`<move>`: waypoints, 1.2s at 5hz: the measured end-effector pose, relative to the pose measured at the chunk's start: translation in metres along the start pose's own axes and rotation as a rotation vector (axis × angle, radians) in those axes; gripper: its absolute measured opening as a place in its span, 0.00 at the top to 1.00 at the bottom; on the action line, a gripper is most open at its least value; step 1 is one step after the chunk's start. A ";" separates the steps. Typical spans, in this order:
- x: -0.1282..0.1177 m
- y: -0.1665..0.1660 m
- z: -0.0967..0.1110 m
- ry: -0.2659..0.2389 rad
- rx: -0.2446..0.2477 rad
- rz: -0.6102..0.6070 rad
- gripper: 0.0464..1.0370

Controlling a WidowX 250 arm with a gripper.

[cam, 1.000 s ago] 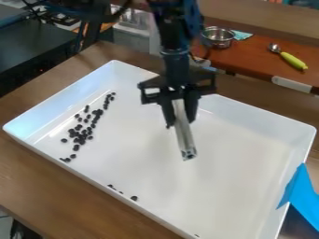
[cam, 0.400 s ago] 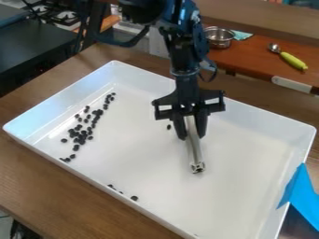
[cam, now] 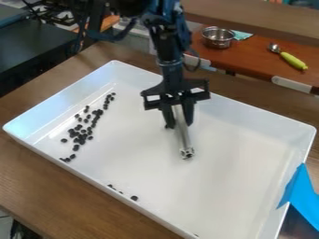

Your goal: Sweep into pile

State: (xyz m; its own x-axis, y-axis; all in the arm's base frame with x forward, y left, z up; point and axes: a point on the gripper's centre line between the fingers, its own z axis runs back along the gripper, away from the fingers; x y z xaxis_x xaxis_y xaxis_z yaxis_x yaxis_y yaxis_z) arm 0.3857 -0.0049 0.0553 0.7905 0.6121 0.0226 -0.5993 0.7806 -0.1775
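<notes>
The gripper (cam: pixel 179 116) hangs over the middle of the white tray (cam: pixel 230 172), shut on a silver metal tool (cam: pixel 182 133) that points down toward the tray floor. Several black pieces lie in a loose cluster (cam: pixel 81 134) along the tray's left side, trailing up to the upper left. A few more sit by the near wall, among them a single black piece (cam: pixel 134 198). Whether the tool's tip touches the tray floor I cannot tell.
Blue tape (cam: pixel 302 191) is stuck over the tray's right rim. Behind the tray, a metal bowl (cam: pixel 218 37) and a spoon with a green handle (cam: pixel 293 60) rest on a reddish-brown counter. The tray's raised walls surround the work area.
The gripper and its tool first moved right and toward the near side, then back left and slightly away. The left cluster looks the same.
</notes>
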 end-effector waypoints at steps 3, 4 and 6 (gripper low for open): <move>-0.003 0.091 0.016 -0.094 0.169 0.008 0.69; -0.003 0.114 0.025 -0.178 0.220 -0.052 0.69; 0.003 0.146 0.028 -0.287 0.313 -0.109 0.69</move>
State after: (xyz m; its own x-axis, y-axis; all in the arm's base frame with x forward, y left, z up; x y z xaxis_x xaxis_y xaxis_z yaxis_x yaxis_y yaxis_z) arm 0.2972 0.1142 0.0574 0.8105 0.4998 0.3055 -0.5586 0.8164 0.1464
